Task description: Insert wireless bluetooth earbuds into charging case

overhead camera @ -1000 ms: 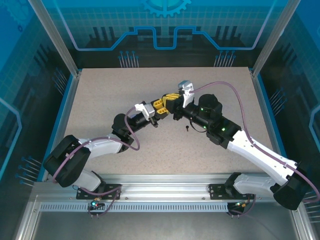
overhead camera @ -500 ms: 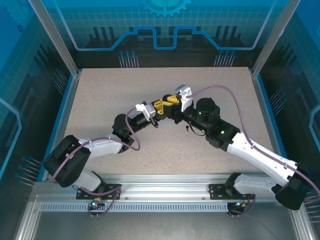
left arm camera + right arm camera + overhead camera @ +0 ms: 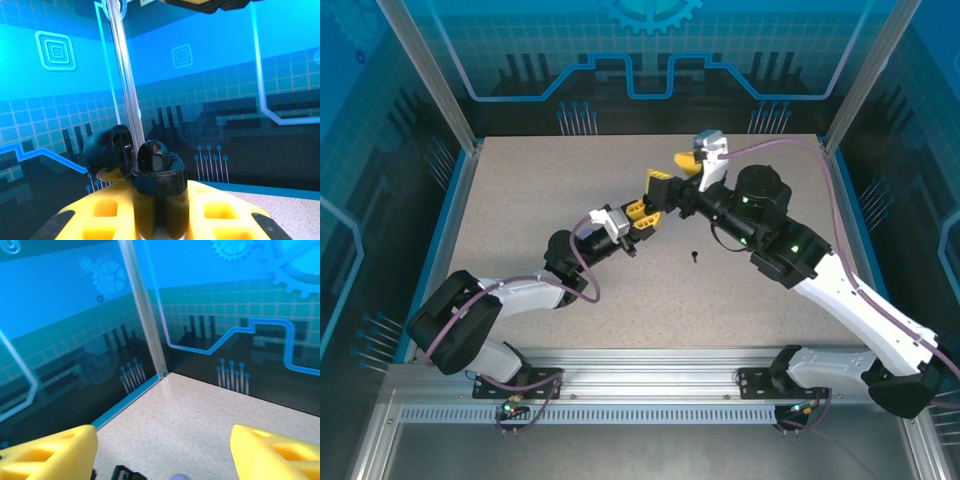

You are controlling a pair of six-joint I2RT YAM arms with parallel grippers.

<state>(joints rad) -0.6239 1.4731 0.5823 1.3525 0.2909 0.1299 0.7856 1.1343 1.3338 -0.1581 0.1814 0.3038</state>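
**Jaws.** The left gripper (image 3: 160, 212) has its yellow jaws clenched on the black charging case (image 3: 156, 176). They hold the round body low down. The hinged lid (image 3: 107, 150) is swung back toward the left of the frame, and the cavity faces upward. I cannot tell whether a bud already sits in that dark cavity. The right gripper (image 3: 162, 457) is released: its jaws stand wide apart, at the lower left and lower right corners of its wrist view, with nothing between them.

**Arms.** From overhead, the left gripper (image 3: 640, 215) lies at the centre of the frame. The right gripper (image 3: 672, 176) hangs just above and to its right, apart from the case.

**Task thing.** A black earbud (image 3: 695, 256) lies on the table (image 3: 520, 200), below and right of both grippers. It is near them, and neither touches it.

**Progress.** I judge the case to be opened and presented for loading. At the least, this loose bud has yet to be picked up and seated.

**Surface and room.** The table is a speckled beige board. An aluminium rail (image 3: 640, 385) along the bottom of the frame carries the arm bases. Blue walls (image 3: 650, 60) printed with circuit and gear motifs enclose the cell, and metal posts (image 3: 145, 310) stand at the corners.
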